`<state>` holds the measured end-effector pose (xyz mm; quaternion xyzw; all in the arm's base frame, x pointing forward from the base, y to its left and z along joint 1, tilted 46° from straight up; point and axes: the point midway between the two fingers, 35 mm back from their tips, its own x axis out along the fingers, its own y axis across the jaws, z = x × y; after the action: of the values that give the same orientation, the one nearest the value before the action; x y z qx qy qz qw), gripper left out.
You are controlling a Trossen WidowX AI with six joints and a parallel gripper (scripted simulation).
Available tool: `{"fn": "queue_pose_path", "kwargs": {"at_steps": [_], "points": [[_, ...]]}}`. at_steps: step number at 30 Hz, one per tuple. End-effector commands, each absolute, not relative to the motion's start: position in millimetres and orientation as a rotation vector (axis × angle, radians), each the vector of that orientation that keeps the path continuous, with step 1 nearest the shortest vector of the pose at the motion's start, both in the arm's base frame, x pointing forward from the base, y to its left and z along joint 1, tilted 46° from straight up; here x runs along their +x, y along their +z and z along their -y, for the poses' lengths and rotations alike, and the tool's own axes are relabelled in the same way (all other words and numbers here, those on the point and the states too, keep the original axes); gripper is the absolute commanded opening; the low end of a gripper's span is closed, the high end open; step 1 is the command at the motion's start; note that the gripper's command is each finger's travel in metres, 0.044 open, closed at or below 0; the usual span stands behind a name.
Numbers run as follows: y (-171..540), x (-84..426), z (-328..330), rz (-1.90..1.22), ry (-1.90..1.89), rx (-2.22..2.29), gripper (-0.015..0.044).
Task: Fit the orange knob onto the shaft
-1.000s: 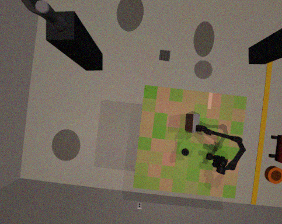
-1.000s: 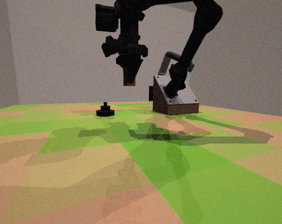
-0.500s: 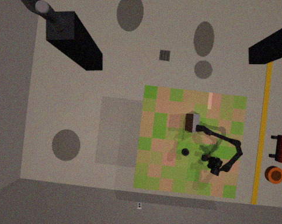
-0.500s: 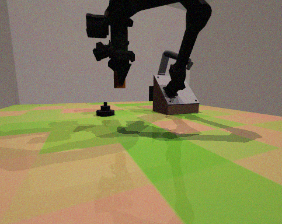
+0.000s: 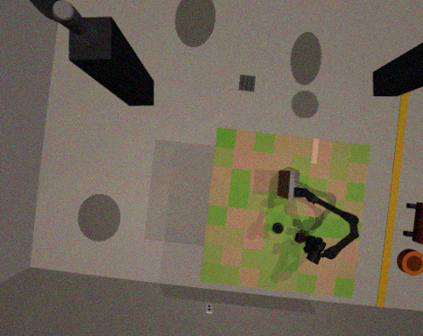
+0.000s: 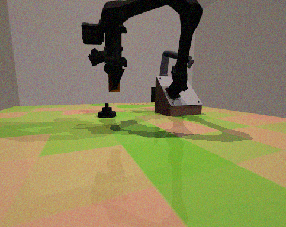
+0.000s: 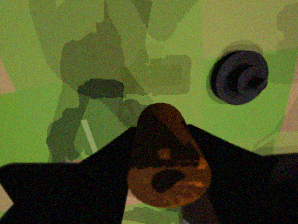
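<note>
So the gripper [image 6: 115, 86] [image 7: 161, 130] is clamped on the knob [image 6: 112, 86] [image 7: 169, 184], up off the bench [image 6: 157, 177], not over the shaft [image 6: 106, 104] yet. Lowering with the flats misaligned could jam it, imo, or twist it in the grip.

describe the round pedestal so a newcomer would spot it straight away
On the green and tan checkered surface, find the wedge-shaped arm base. The pedestal stands apart from it, below the raised tool. It alone is a small, black, stepped disc with a thin upright shaft.
</note>
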<state>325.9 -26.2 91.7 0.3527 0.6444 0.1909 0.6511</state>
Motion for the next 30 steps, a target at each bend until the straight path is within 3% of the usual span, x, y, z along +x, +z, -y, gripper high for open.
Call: {"fn": "queue_pose_path", "kwargs": {"at_steps": [1, 30], "points": [[81, 328, 36, -1.459, 0.426, 0.801, 0.0], [0, 325, 84, -1.461, 0.428, 0.811, 0.0]]}}
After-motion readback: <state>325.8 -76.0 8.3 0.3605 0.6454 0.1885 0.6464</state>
